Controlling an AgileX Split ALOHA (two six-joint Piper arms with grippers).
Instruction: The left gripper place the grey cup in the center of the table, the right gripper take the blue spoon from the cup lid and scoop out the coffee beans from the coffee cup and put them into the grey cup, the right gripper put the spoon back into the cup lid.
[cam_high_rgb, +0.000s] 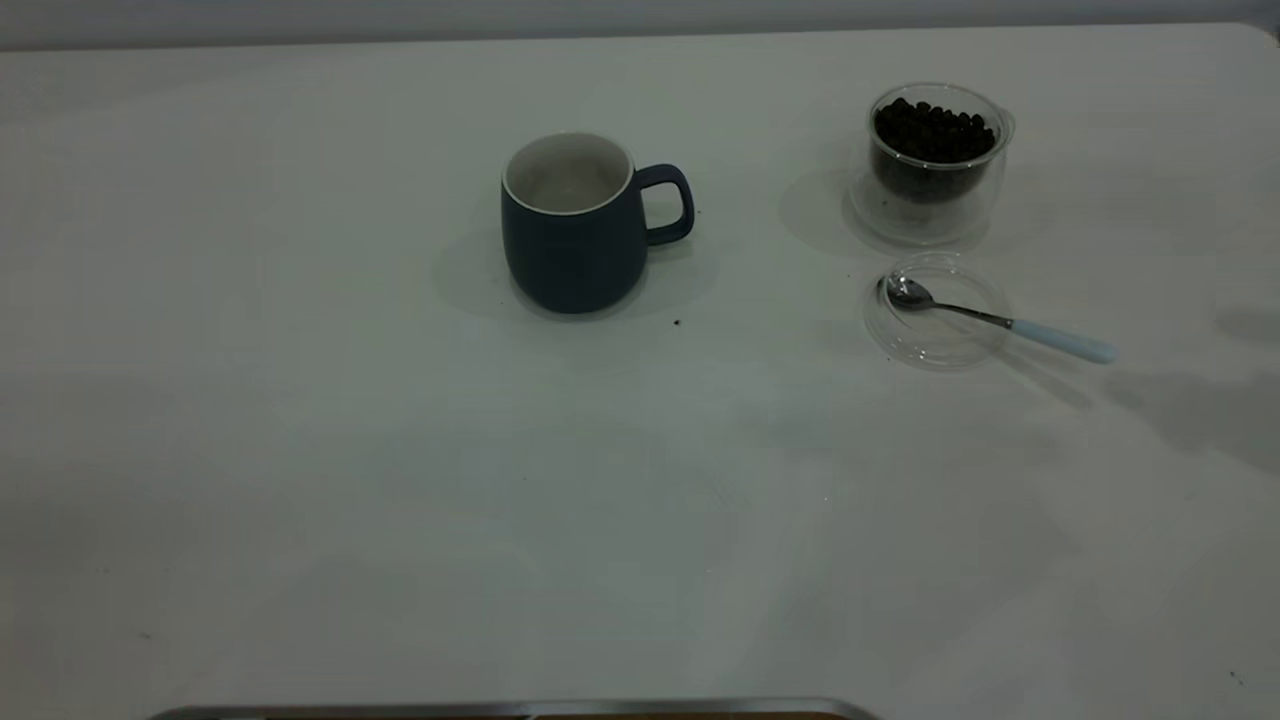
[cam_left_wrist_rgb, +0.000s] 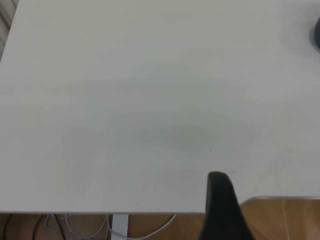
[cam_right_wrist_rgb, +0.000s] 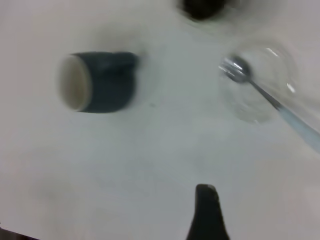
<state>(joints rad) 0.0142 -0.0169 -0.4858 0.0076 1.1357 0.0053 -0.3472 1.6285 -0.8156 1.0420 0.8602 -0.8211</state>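
The grey cup (cam_high_rgb: 575, 225) stood upright near the middle of the counter (cam_high_rgb: 300, 450), its handle toward the coffee cup (cam_high_rgb: 932, 160), which held the coffee beans (cam_high_rgb: 933, 132). The blue spoon (cam_high_rgb: 990, 320) lay with its bowl in the cup lid (cam_high_rgb: 935, 345), just beside the coffee cup. Whether either gripper was apart or together could not be told: each wrist view showed a single black finger tip.

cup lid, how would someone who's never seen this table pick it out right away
On the white table, look to the right of the grey cup to the clear coffee cup heaped with coffee beans. Just in front of it lies the cup lid, a shallow clear disc. It alone is flat, with the blue spoon resting across it.
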